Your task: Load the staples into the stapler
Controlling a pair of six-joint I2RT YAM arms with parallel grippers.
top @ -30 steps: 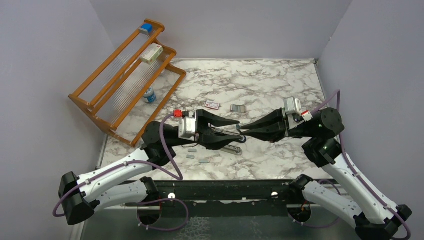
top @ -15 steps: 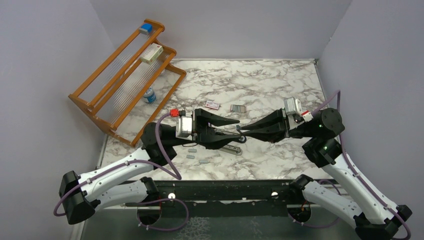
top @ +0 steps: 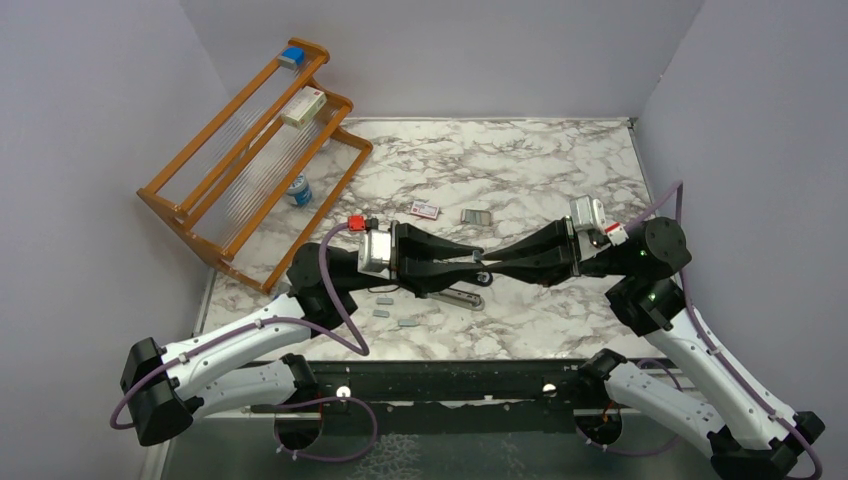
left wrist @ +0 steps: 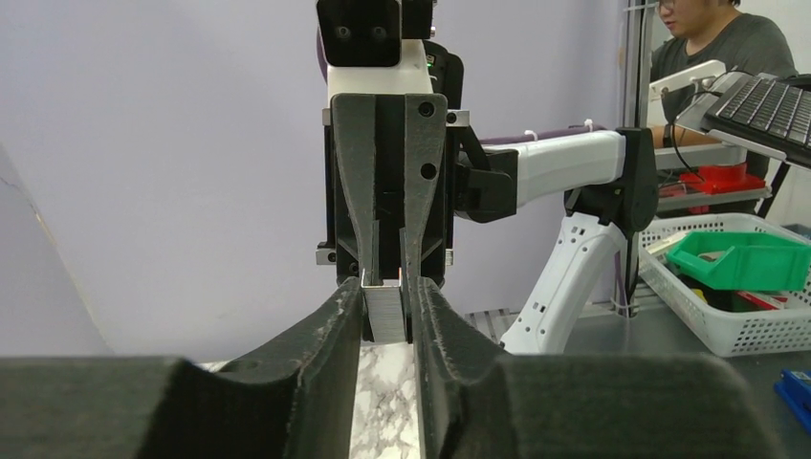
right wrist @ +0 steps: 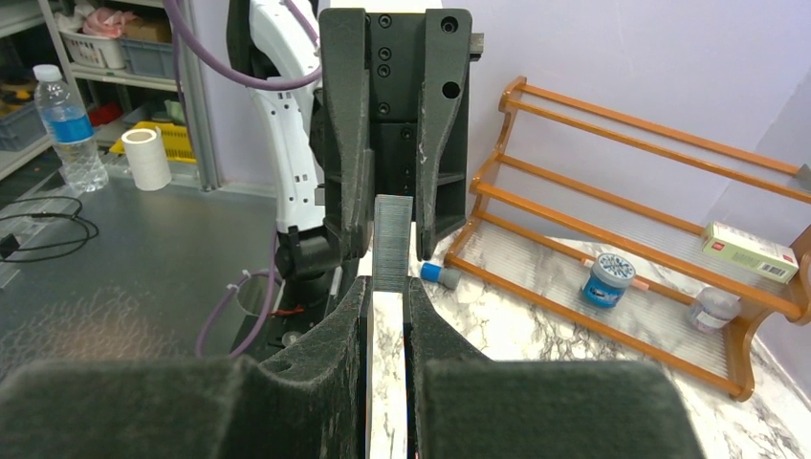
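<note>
Ribbed silver metal staples [right wrist: 391,244] (marble-look table [top: 560,160])

The left arm [top: 225,342] and right arm [top: 735,378] look like twins from here: glossy white shells between chunky black joints, each trailed by a looping purple cable [top: 322,265]. The left wrist carries a silver block [top: 374,252] with a small red tag [top: 352,223]. The long black fingers [right wrist: 344,115] taper to narrow tips and are dotted with screw heads.
</note>
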